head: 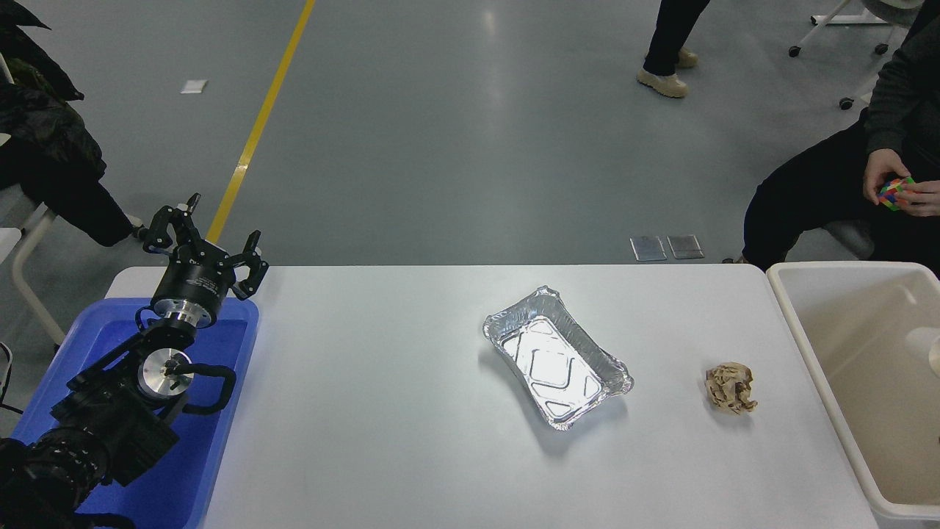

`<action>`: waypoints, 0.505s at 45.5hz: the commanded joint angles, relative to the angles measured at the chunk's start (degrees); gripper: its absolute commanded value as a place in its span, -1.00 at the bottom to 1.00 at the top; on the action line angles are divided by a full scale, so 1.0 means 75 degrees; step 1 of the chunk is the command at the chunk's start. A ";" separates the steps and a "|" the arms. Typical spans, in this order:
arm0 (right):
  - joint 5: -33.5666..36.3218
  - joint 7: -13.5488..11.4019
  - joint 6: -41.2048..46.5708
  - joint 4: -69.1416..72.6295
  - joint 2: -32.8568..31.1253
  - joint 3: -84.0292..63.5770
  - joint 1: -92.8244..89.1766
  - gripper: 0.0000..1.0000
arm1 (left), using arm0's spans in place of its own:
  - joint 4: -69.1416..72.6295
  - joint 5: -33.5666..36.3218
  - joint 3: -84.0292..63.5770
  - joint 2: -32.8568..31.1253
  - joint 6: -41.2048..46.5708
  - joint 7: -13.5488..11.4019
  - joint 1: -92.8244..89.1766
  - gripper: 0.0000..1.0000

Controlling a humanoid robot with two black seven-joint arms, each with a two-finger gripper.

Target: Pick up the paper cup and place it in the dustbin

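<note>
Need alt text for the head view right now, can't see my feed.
A pale round shape, likely the paper cup, lies inside the dustbin at the right edge. The foil tray and crumpled paper ball sit on the table; the left gripper rests open over the blue bin.

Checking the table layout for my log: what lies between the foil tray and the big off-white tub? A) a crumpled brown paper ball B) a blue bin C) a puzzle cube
A: the crumpled brown paper ball sits on the table between the foil tray and the tub.
</note>
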 commanded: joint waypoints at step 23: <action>-0.0261 -0.0019 0.0263 -0.0205 -0.0258 -0.0298 0.0971 1.00 | 0.0000 0.0000 0.0000 0.0000 0.0000 0.0000 0.0000 0.98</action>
